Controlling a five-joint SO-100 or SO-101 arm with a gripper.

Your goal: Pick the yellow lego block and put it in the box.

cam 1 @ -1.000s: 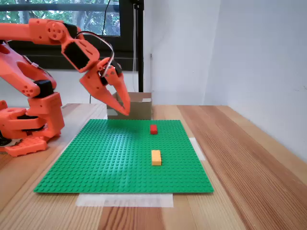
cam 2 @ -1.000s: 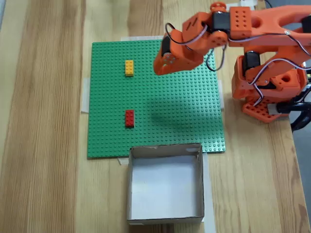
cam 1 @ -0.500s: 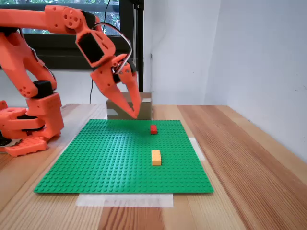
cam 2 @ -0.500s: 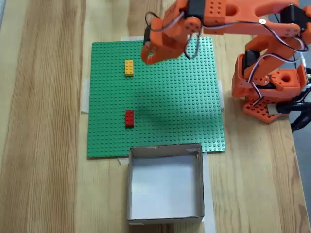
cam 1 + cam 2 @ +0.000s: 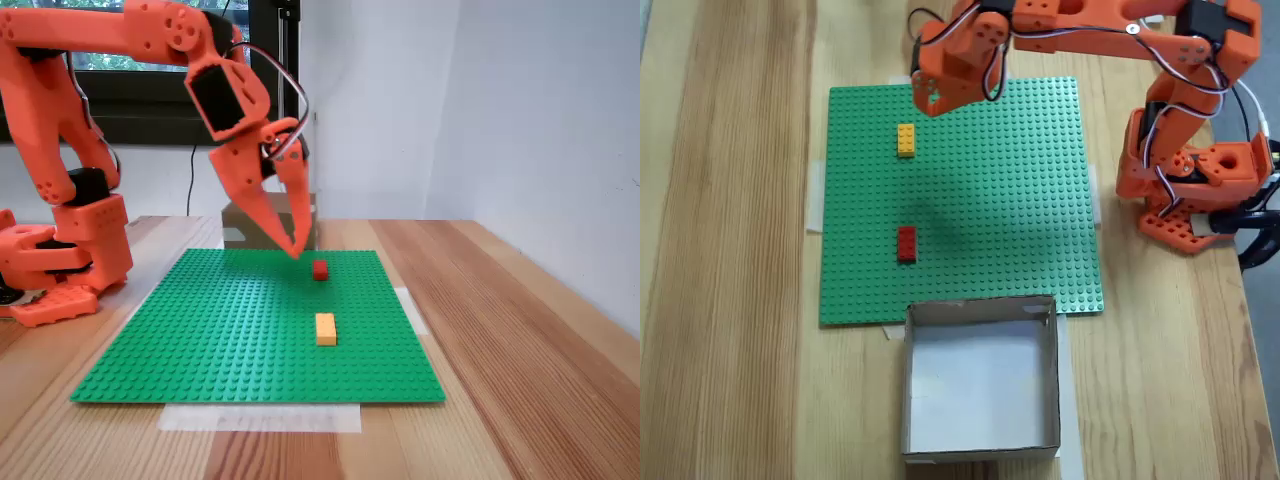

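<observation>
Yellow block (image 5: 326,328): sits free on your green mat (image 5: 1020,200).
Gripper (image 5: 293,249): raised, fingers slightly apart, empty.
Box (image 5: 980,378): waits open.

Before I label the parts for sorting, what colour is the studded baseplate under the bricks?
Green; the baseplate shows best in the fixed view from above.

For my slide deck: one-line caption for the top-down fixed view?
Orange arm's gripper hovers near the yellow lego block on the green baseplate; the box waits empty.
</observation>
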